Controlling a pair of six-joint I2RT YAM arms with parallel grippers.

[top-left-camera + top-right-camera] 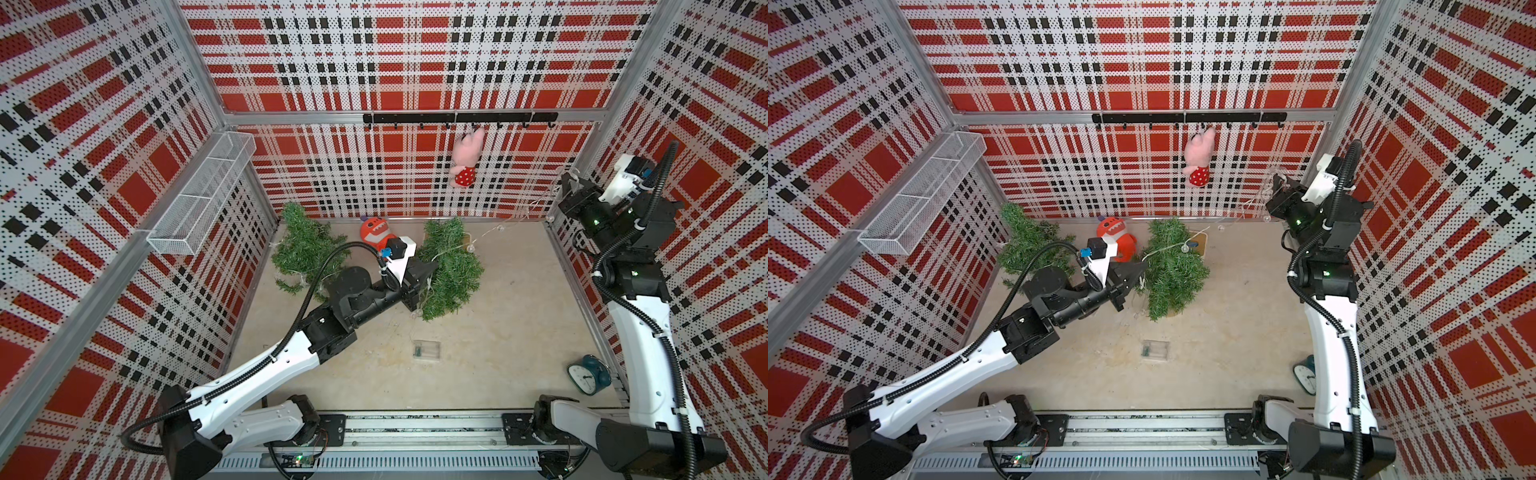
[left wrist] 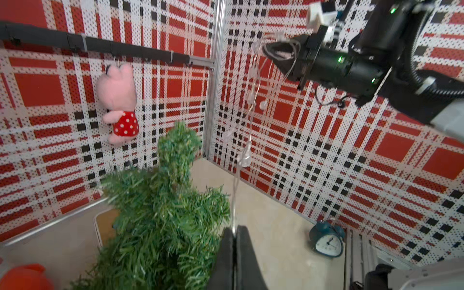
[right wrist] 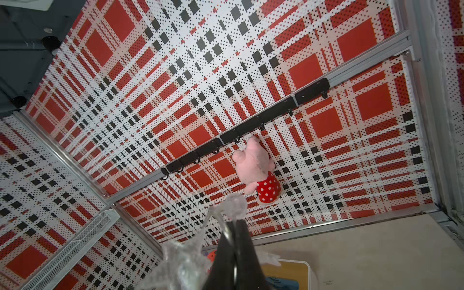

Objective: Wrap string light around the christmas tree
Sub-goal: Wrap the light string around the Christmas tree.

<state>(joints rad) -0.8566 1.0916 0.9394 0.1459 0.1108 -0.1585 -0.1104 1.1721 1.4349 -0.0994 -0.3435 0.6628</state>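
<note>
Hemming the beige floor point(image 1: 498, 332) on three sides, the plaid walls point(image 1: 104, 208) leave the most open room toward 6 o'clock. Only a clear battery box point(image 1: 427, 349) lies there, with an alarm clock point(image 1: 588, 374) at 4 o'clock by the right wall. The christmas tree point(image 1: 451, 266) sits just past centre toward 12 o'clock, and a second tree point(image 1: 305, 249) crowds the 10 o'clock corner. The left gripper point(image 2: 234, 231) is at the tree's 9 o'clock side, fingers pressed together on the string light point(image 2: 244, 155) (thin wire, clear bulbs). From there the wire runs up toward 2 o'clock to the right gripper point(image 1: 566, 179), raised close to the right wall, fingers likewise pinched on it.
</note>
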